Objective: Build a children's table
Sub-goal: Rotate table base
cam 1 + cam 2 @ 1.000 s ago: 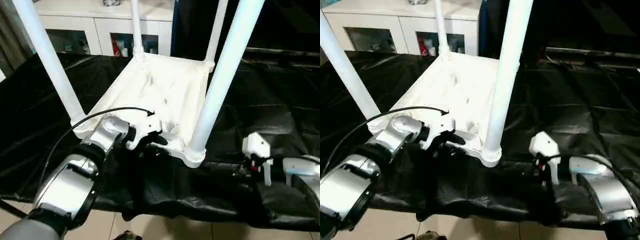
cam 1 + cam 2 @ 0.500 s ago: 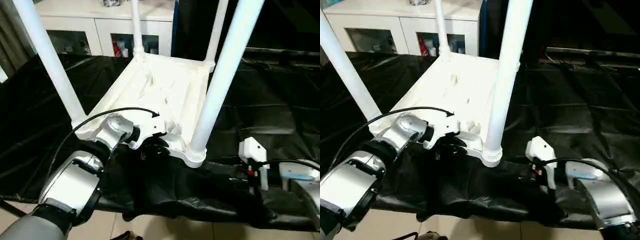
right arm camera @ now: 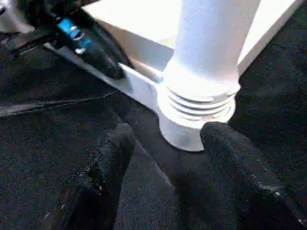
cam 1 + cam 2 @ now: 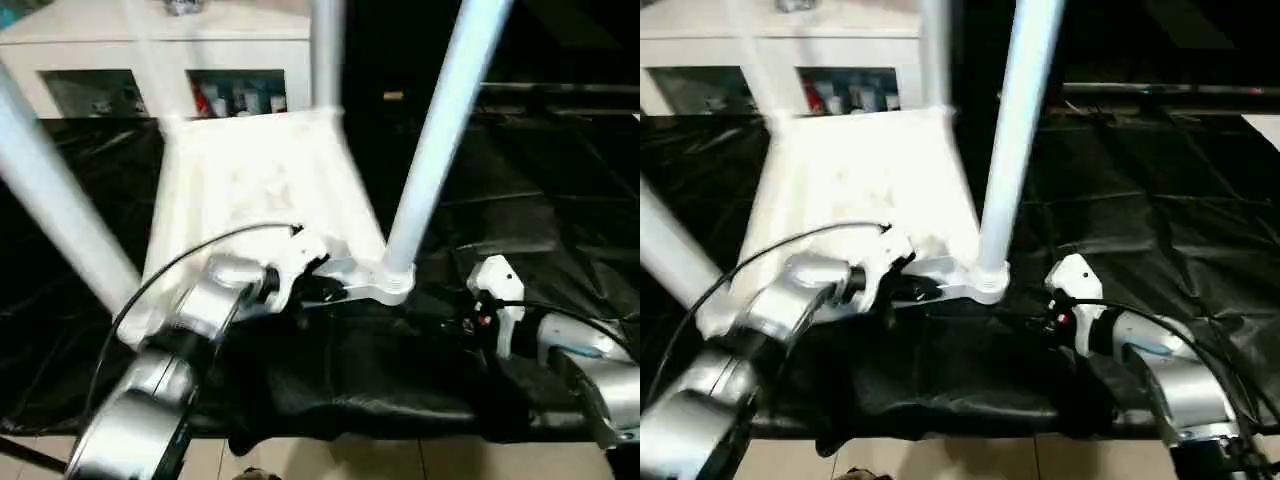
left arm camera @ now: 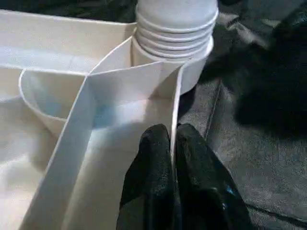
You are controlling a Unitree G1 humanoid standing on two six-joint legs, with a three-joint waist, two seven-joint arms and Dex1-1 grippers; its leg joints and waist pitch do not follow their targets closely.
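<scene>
Black-draped work table (image 4: 560,190); left gripper (image 5: 172,143) jaws pinch tabletop (image 4: 250,180) rim; right gripper (image 3: 168,158) jaws spread beside leg (image 4: 440,130).

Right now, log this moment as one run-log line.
left gripper: shut on tabletop rim | right gripper: open, at corner socket | legs: upright in upside-down tabletop

The white tabletop (image 4: 855,185) lies upside down on the black-draped work table (image 4: 1160,190), legs rising blurred. The left gripper (image 4: 912,290) meets its near rim, seemingly pinching it, beside the corner leg (image 4: 1015,130). The right gripper (image 4: 1052,318) waits just beside that corner.
</scene>
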